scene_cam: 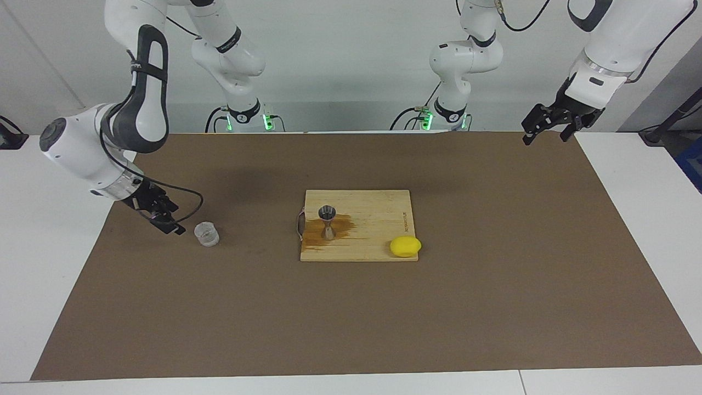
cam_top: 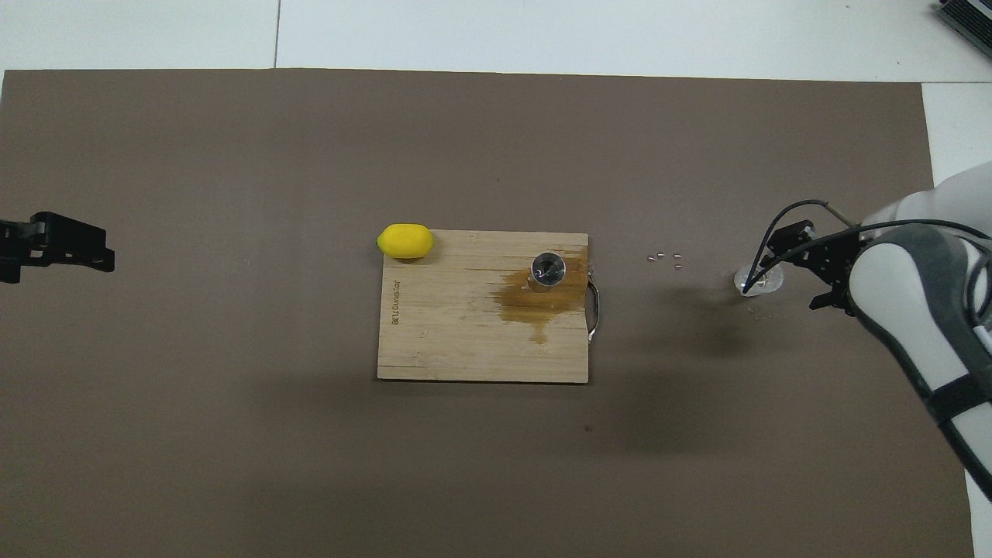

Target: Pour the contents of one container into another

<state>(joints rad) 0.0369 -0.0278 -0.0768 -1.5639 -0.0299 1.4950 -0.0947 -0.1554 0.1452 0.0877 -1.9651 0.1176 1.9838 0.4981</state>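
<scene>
My left gripper waits open over the desk's edge, well apart from the cutting board. On the board: jigger upright in a brown spill, lemon at a corner. My right gripper open, just beside the cup, not touching.

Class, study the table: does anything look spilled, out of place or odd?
Yes. A brown wet stain spreads over the cutting board around the foot of the upright jigger, apparently spilled liquid. A few small bits also lie on the mat between board and clear cup.
</scene>
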